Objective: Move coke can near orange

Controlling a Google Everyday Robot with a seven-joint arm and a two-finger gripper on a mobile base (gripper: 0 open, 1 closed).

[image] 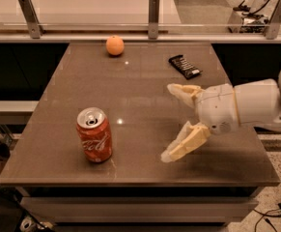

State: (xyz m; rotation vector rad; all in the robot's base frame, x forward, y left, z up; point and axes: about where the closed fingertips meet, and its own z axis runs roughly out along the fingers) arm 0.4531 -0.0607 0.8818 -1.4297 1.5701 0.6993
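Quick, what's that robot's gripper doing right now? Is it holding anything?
Gripper: open, holding nothing, above the table, apart from the coke can.

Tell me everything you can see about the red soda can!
The coke can is a small red cylinder with white curly lettering on its side and a shiny silver top with a pull tab. It looks like metal. It stands upright near the front left of the brown table, and only the table touches it. The gripper hovers to the can's right in the picture, its fingers spread open and well apart from the can.
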